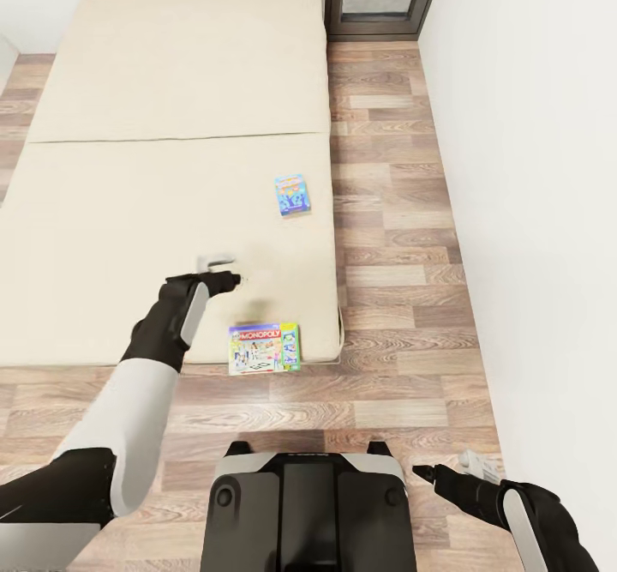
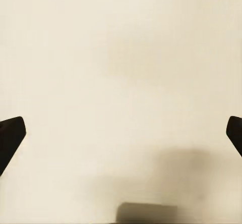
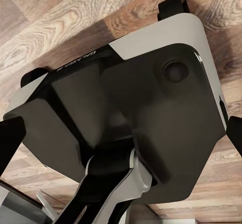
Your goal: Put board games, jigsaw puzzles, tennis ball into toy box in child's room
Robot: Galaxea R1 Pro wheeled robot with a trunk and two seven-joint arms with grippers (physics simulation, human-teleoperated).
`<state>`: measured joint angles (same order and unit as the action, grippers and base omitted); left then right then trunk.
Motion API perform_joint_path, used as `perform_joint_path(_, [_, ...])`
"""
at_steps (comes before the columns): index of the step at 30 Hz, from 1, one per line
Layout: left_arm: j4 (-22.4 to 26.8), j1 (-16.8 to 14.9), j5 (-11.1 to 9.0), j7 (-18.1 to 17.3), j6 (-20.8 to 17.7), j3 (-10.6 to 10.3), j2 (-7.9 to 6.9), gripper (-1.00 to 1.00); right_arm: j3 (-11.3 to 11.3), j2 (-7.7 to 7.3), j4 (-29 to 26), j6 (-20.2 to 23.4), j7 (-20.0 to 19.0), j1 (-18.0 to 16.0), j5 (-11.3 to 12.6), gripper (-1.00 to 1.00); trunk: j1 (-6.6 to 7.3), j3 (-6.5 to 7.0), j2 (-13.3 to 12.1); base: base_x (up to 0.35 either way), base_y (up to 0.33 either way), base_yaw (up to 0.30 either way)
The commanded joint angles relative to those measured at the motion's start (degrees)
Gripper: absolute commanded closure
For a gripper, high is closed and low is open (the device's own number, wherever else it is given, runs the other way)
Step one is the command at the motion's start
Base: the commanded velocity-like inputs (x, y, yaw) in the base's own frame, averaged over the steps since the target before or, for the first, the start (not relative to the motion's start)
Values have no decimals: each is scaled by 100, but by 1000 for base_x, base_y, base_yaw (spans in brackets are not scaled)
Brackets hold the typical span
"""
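Left pincer (image 1: 224, 270) wide, empty, hovering over bed (image 1: 128, 212) between the two games, Monopoly (image 1: 264, 348) at the foot edge, blue box (image 1: 292, 194) further up; right pincer (image 1: 422, 471) parked low, state unclear.

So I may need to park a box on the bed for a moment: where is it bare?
The far mattress section is bare, as is the near section's left side, behind the left gripper. The near right corner is busier: the Monopoly board game lies at the edge, the light blue board game farther back.
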<state>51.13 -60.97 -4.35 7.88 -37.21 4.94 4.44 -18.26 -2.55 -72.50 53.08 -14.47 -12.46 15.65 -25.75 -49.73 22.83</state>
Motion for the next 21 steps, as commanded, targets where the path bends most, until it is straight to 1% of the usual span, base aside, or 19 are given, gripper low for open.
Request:
perform_joint_path(1, [94,0,-55,11,-141,53,-38,-100,-11,1,-3,26,-55,-2,-45,-100,-4,-6,9,0,0,0])
perform_joint_path(2, [179,1,-57,-26,-260,95,-81,-100,-11,1,-3,26,-54,-2,-45,-100,-4,-6,9,0,0,0])
perform_joint_path(3, [341,6,-60,-157,-498,179,-175,-100,-11,0,-2,25,-52,-2,-45,-100,-4,-6,9,0,0,0])
perform_joint_path(5, [469,13,-62,-379,-719,273,-292,-100,-11,0,-2,22,-50,-2,-45,-100,-4,-6,9,0,0,0])
perform_joint_path(7, [578,22,-63,-690,-926,377,-434,-100,-11,3,-1,21,-49,-2,-46,-100,-4,-6,9,0,0,0])
perform_joint_path(8, [652,34,-64,-1083,-1131,485,-599,-100,-11,5,-4,20,-49,-2,-49,-100,-4,-6,9,0,0,0])
perform_joint_path(11, [717,50,-62,-1802,-1476,615,-879,-100,-11,3,-7,19,-48,-2,-51,-100,-4,-6,9,0,0,0])
perform_joint_path(13, [739,69,-60,-2338,-1680,673,-1100,-100,-11,2,-8,10,-48,-2,-52,-100,-4,-6,9,0,0,0])
perform_joint_path(15, [761,181,-68,-3496,-1945,741,-1635,-100,-6,3,-8,-87,-52,-2,-51,-100,-4,-6,9,0,0,0])
perform_joint_path(16, [764,224,-69,-3806,-1986,751,-1776,-100,-5,2,-8,-120,-55,-2,-50,-100,-4,-6,9,0,0,0])
perform_joint_path(17, [768,311,-69,-4437,-2052,764,-2052,-100,-4,5,-9,-180,-57,1,-48,-100,-4,-6,9,0,0,0])
perform_joint_path(19, [765,403,-65,-5073,-2100,776,-2318,-100,-3,6,-9,-219,-57,3,-49,-100,-4,-6,9,0,0,0])
perform_joint_path(20, [740,497,-57,-5712,-2129,784,-2589,-100,-3,7,-9,-245,-56,4,-50,-100,-4,-6,9,0,0,0])
perform_joint_path(21, [726,550,-54,-6024,-2138,787,-2729,-100,-2,7,-9,-254,-56,5,-51,-100,-4,-6,9,0,0,0])
